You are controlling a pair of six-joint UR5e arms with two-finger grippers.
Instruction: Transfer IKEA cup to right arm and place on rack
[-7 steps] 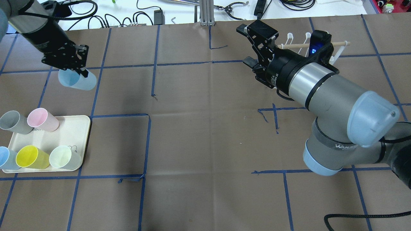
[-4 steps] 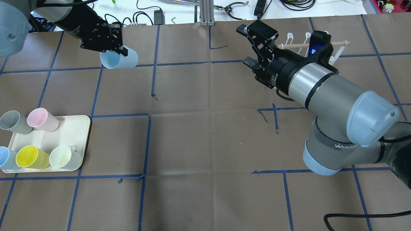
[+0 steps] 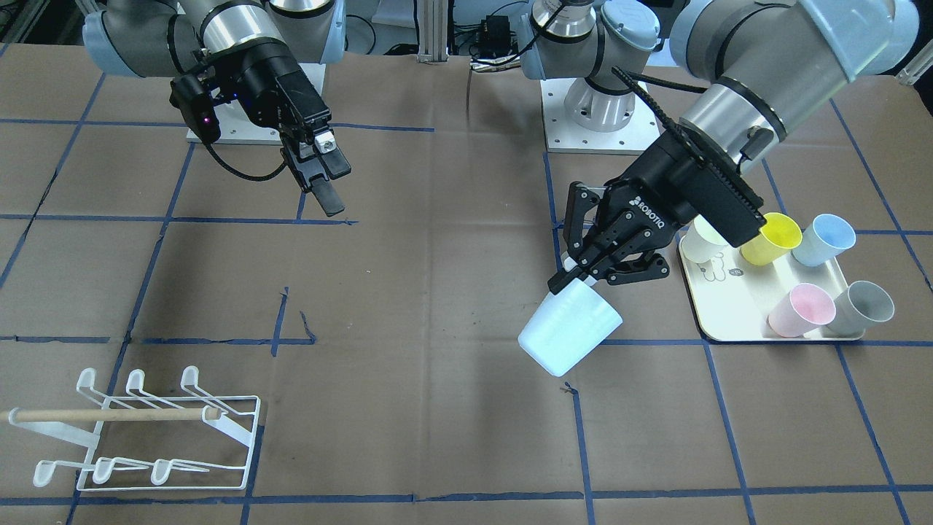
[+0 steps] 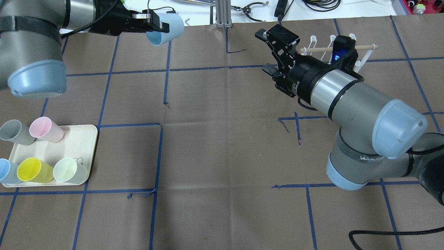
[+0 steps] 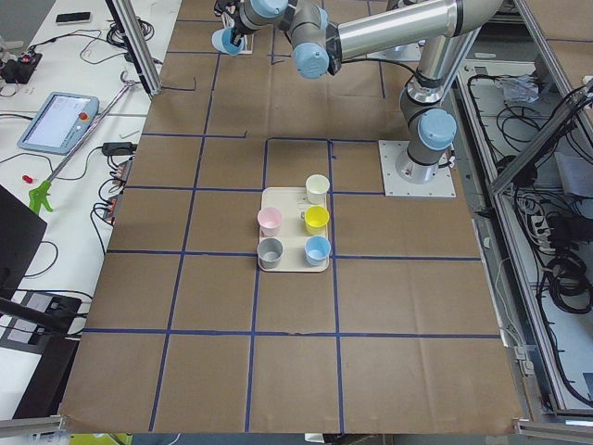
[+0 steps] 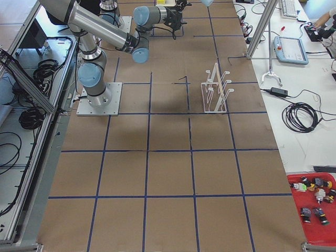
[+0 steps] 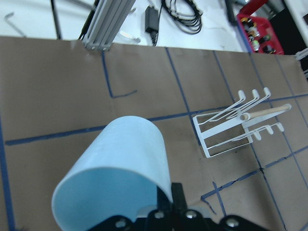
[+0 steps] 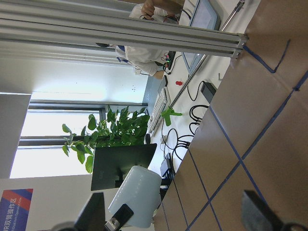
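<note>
Spreading across every view, the brown paper-covered table (image 4: pixel 222 156) is marked into squares by blue tape lines. Seen from overhead, the right arm (image 4: pixel 347 100) comes in from 4 o'clock and reaches toward 1 o'clock. The left arm (image 4: pixel 31 34) enters at 10 o'clock and stretches along the far edge toward 11 o'clock.

The white wire rack (image 3: pixel 109 415), with a wooden dowel across it, stands on the table at about 1 o'clock in the overhead view, just beyond the right arm's wrist and partly hidden by it. The cream tray (image 4: pixel 74 139) lies at 8 o'clock, well apart from the rack.

The right hand (image 4: pixel 272 52) is raised above the table near 1 o'clock with its two fingers spread wide and nothing between them. The left hand (image 4: pixel 158 23) is clamped on the rim of the light blue cup (image 4: pixel 166 26).

That cup hangs in the air at 11 o'clock over the table's far edge. It is tipped on its side, its base pointing toward 3 o'clock, and it is well apart from the right hand.

Five more cups stand on the tray: grey (image 4: pixel 14 132) and pink (image 4: pixel 45 129) along its far side, with blue (image 4: pixel 7 172), yellow (image 4: pixel 34 170) and pale green (image 4: pixel 69 170) along its near side.
</note>
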